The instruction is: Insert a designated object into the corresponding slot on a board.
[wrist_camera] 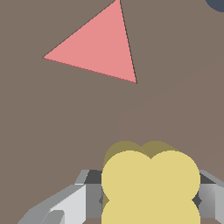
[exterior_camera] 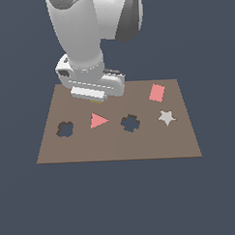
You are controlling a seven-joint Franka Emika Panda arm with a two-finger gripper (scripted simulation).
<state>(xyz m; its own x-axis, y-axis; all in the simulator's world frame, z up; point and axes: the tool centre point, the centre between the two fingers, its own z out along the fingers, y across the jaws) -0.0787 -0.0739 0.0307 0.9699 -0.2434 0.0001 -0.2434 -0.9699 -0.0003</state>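
Note:
The yellow rounded block [wrist_camera: 151, 183] with four lobes sits between my gripper's [wrist_camera: 151, 199] two grey fingers [wrist_camera: 89, 192], which are shut on it. In the exterior view the gripper [exterior_camera: 96, 98] is low over the far part of the brown board [exterior_camera: 116, 146], and only a sliver of the block [exterior_camera: 96, 100] shows under the hand. The slot [exterior_camera: 65, 129], the smaller rounded-lobed hole, lies nearer the board's front, to the exterior view's left of the gripper. I cannot tell whether the block touches the board.
On the board are a red triangle [exterior_camera: 97, 121], also in the wrist view [wrist_camera: 98, 46], a larger notched hole [exterior_camera: 130, 123], a red rectangle [exterior_camera: 157, 92] and a pale grey star [exterior_camera: 166, 117]. A dark hole edge [wrist_camera: 216, 3] shows in the wrist view.

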